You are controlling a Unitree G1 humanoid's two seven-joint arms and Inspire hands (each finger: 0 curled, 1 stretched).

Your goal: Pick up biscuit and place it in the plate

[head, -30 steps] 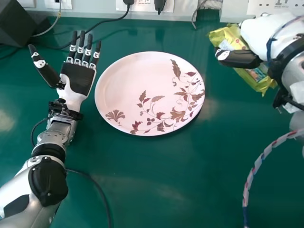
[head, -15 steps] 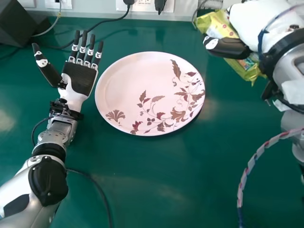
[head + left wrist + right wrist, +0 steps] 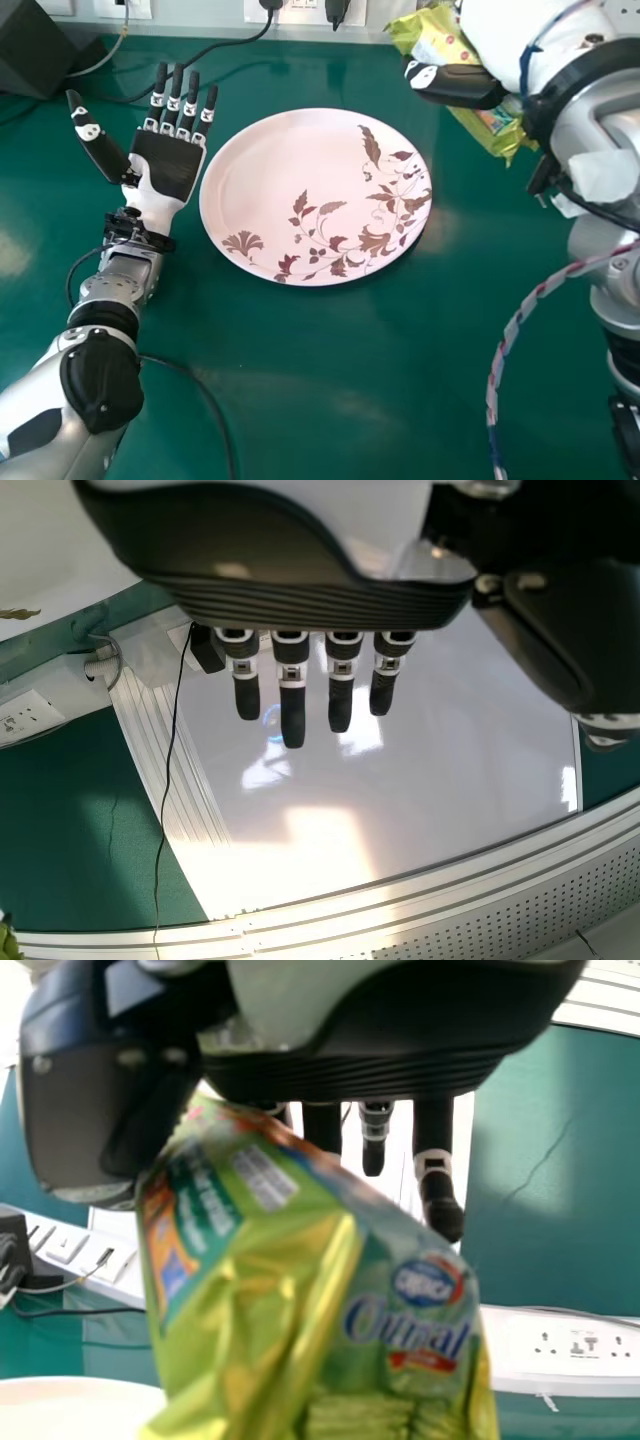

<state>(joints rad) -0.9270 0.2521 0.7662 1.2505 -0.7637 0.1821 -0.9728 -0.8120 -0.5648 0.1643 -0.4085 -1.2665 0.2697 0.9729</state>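
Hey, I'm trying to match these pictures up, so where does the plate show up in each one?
Head view: the plate lies upper middle, right of the left hand.
Left wrist view: partly visible beside the hand, with a brown leaf print.
Right wrist view: a pale, cut-off part, beside the biscuit packet.
Shared landmark: the white socket strip behind the green table.

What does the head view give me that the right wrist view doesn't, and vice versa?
Head view: the open left hand and the full outline and leaf pattern of the plate.
Right wrist view: the barcode on the biscuit packet and several fingers beyond it.
Both: the packet, the right hand holding it, and part of the plate.
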